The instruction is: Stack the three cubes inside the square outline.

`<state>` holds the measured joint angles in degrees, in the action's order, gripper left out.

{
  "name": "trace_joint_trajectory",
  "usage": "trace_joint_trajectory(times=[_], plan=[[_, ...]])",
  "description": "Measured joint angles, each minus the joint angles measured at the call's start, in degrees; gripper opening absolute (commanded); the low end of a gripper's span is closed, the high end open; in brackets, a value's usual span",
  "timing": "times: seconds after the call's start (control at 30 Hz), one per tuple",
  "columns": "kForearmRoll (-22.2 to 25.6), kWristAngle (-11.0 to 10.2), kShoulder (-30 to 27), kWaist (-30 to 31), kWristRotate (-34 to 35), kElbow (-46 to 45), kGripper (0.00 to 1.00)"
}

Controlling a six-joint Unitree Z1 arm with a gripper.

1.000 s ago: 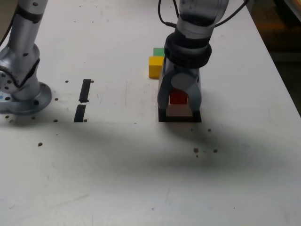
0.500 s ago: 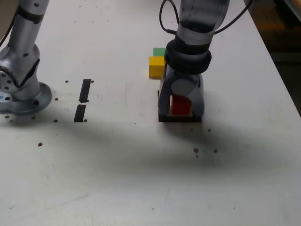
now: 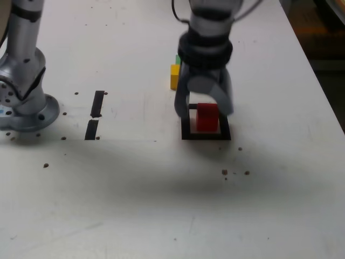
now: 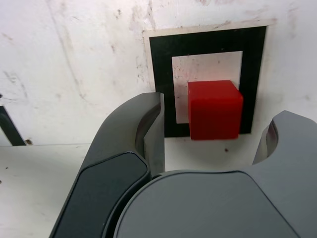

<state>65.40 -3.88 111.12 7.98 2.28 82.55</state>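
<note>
The red cube [image 3: 207, 117] [image 4: 214, 109] rests on the table inside the square outline [image 3: 205, 135] [image 4: 161, 74], against one side of it and overlapping the tape. My gripper [image 3: 204, 109] [image 4: 213, 136] hovers just above it, open, one finger on each side with a clear gap to the cube. Behind the square in the exterior view sits the yellow cube [image 3: 174, 77]. A sliver of the green cube [image 3: 178, 58] shows beyond it, mostly hidden by the gripper.
The arm's base [image 3: 21, 102] stands at the exterior view's left. Two short black tape strips [image 3: 98, 103] [image 3: 91, 129] lie between the base and the square. The table's edge [image 3: 318, 75] runs along the exterior view's right.
The jaws have spread apart and let go of the red cube, which now stands in the square. The gripper has risen and shifted slightly back.
</note>
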Motion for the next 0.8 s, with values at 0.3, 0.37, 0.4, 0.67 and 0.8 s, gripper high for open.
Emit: trace_joint_trajectory(times=[0.3,0.37,0.4,0.67,0.8], plan=[[6.03,-4.30,-7.36,-0.48,0.09,-0.37,0.83],[7.57,-4.67,-7.81,-1.06,0.02,-1.02,0.84],[8.00,-4.70,-8.12,-1.51,-0.18,-1.48,0.85],[7.69,-4.96,-8.35,-4.80,-4.81,-3.23,0.92],[7.22,-6.39,-7.79,-6.54,-7.46,-3.23,0.96]])
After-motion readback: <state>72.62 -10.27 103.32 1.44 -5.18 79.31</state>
